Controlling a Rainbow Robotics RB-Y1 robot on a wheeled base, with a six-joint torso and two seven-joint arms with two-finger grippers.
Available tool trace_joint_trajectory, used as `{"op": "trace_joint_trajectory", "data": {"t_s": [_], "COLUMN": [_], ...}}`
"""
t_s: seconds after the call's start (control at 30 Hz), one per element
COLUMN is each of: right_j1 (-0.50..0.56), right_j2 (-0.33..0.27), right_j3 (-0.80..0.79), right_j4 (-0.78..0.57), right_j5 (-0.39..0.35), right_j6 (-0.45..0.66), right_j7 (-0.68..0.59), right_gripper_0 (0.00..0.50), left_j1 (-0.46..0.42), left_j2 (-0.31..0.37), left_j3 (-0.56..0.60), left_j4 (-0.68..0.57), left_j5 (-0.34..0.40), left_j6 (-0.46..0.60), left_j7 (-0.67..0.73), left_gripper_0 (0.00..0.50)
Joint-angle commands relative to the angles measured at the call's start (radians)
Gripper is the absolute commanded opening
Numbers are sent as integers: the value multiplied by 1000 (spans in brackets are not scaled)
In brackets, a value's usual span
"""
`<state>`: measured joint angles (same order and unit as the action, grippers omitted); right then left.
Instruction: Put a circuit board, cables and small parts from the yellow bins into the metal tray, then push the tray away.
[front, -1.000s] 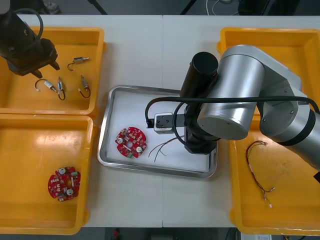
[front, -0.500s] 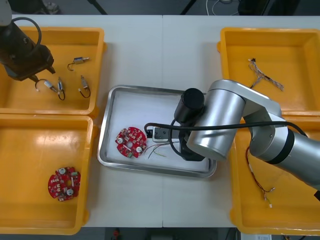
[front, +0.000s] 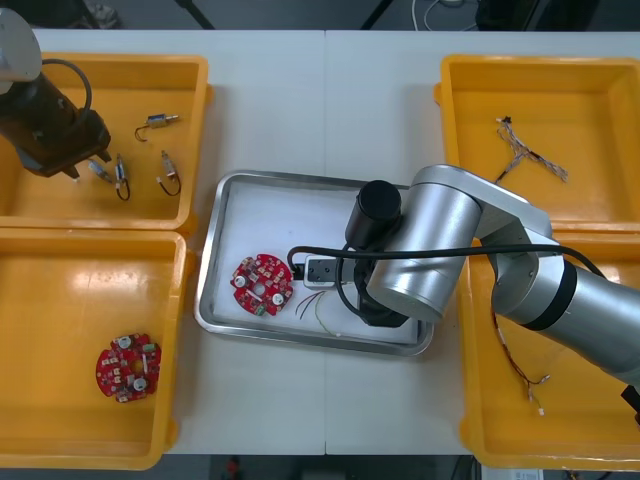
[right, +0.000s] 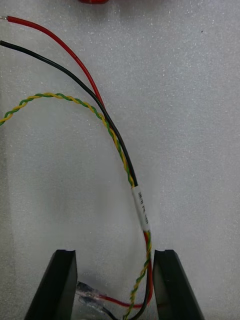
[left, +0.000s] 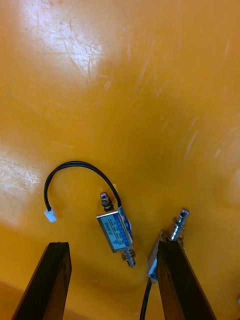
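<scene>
Left gripper (left: 114, 247) wide open, empty, over a small metal part (left: 115, 231) in the far left yellow bin (front: 110, 60); we should centre it clear of its neighbour (left: 170, 234) before closing; right gripper (right: 115, 252) open astride cables (right: 142, 205) in the tray (front: 265, 215).

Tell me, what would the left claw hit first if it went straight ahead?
Probably the small metal part lying between the open left claw's fingers, then the yellow bin's floor; depth is unclear.
</scene>
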<state>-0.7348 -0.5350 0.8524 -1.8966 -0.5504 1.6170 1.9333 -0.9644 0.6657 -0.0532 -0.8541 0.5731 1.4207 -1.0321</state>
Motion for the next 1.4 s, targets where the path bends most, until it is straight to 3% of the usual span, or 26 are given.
{"op": "trace_joint_trajectory", "data": {"t_s": [0.03,0.53,0.8,1.07,1.13,1.17,1.2,1.4], "right_j1": [8,8,9,20,31,41,51,77], "right_j2": [24,56,46,-26,-49,-63,-76,-140], "right_j3": [-23,-204,-325,-492,-536,-567,-598,-713], "right_j4": [-30,-202,-291,-326,-326,-326,-326,-320], "right_j5": [-13,-29,-62,-131,-138,-143,-151,-154], "right_j6": [1,294,303,303,303,303,303,303], "right_j7": [16,12,-1,-20,-24,-25,-27,-36], "right_gripper_0": [500,500,500,500,500,500,500,500], "left_j1": [-40,19,50,62,62,62,62,62], "left_j2": [25,22,22,22,22,22,22,22], "left_j3": [-16,-66,-70,-102,-109,-111,-109,-109], "left_j4": [3,3,3,3,3,3,3,3], "left_j5": [-6,16,33,42,40,42,44,47], "left_j6": [-36,-120,-151,-175,-180,-180,-180,-180], "left_j7": [12,17,12,17,18,18,18,20], "left_gripper_0": [500,500,500,500,368,164,2,0]}}
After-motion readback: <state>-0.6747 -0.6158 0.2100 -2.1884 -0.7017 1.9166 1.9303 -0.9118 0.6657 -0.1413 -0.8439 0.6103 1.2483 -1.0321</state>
